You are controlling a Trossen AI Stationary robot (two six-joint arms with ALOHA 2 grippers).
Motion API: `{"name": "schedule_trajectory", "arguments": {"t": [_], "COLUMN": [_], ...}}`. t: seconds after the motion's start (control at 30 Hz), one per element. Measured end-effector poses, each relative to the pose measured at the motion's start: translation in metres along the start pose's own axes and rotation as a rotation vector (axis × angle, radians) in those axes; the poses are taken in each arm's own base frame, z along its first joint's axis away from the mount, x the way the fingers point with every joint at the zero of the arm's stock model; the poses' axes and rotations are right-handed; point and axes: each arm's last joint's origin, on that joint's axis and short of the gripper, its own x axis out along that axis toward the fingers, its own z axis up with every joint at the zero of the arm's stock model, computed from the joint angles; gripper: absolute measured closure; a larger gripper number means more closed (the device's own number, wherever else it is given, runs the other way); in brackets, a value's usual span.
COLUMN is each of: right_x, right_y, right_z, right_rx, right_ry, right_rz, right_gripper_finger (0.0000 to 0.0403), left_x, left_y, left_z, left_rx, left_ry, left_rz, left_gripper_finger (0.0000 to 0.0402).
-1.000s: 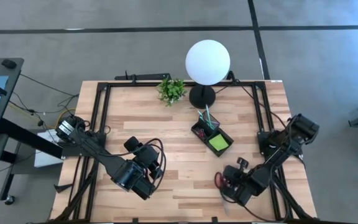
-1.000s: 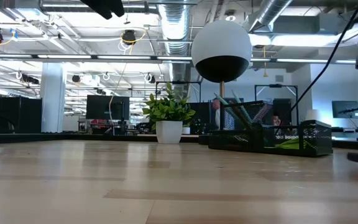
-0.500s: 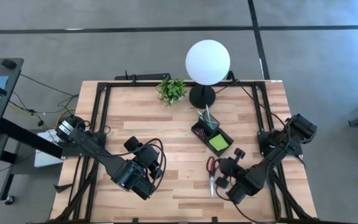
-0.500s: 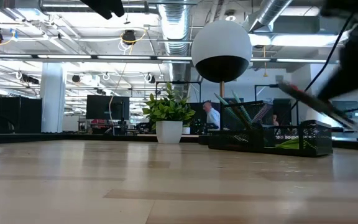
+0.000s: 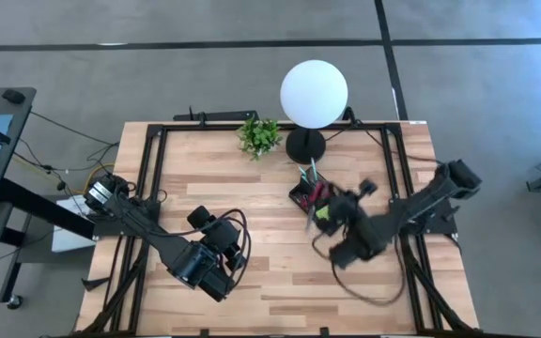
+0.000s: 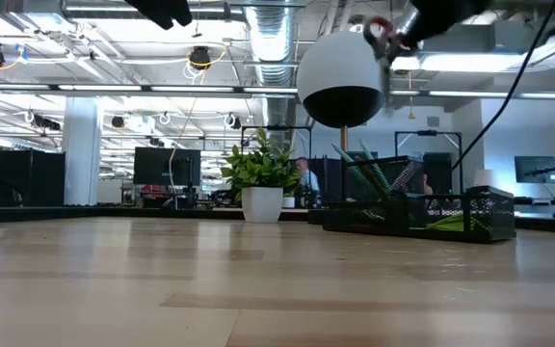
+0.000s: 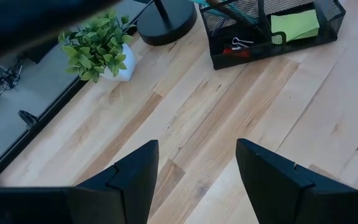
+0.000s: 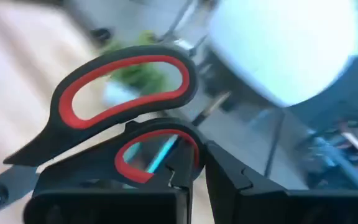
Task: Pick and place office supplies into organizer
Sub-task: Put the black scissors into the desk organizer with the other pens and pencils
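Above the organizer (image 5: pixel 319 205) near the worktop's back-right, right gripper (image 8: pixel 188 177) clamped on red-handled scissors (image 8: pixel 114 118), left gripper (image 7: pixel 194 171) fingers apart, front-left.

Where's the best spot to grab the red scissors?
By the handles, from the handle end, as the right gripper does: it is shut on the smaller red-lined loop of the scissors. The loops are thick and rounded, probably easier to pinch than the thin blades, which point away. The left gripper waits open over the table.
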Motion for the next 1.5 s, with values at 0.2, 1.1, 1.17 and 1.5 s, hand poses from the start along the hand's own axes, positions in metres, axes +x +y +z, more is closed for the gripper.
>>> {"name": "schedule_trajectory", "arguments": {"t": [0.2, 1.1, 1.17, 1.5], "right_x": [0.033, 0.127, 0.129, 0.13], "right_y": [-0.046, 0.0, 0.005, 0.026], "right_z": [0.014, -0.006, -0.009, -0.021], "right_rx": [0.03, -0.309, -0.33, -0.4], "right_ry": [0.027, 0.257, 0.268, 0.359], "right_rz": [-0.135, -0.364, -0.362, -0.319], "right_gripper_finger": [0.0394, 0.0385, 0.0376, 0.0333], "left_x": [0.0, 0.0, 0.0, 0.0], "left_y": [0.0, 0.001, 0.001, 0.001], "left_z": [0.0, 0.0, 0.0, 0.0], "left_rx": [0.01, 0.037, 0.037, 0.037], "left_ry": [0.006, 0.0, 0.0, 0.0], "left_rz": [0.001, 0.004, 0.004, 0.004], "left_gripper_finger": [0.0189, 0.0189, 0.0189, 0.0189]}}
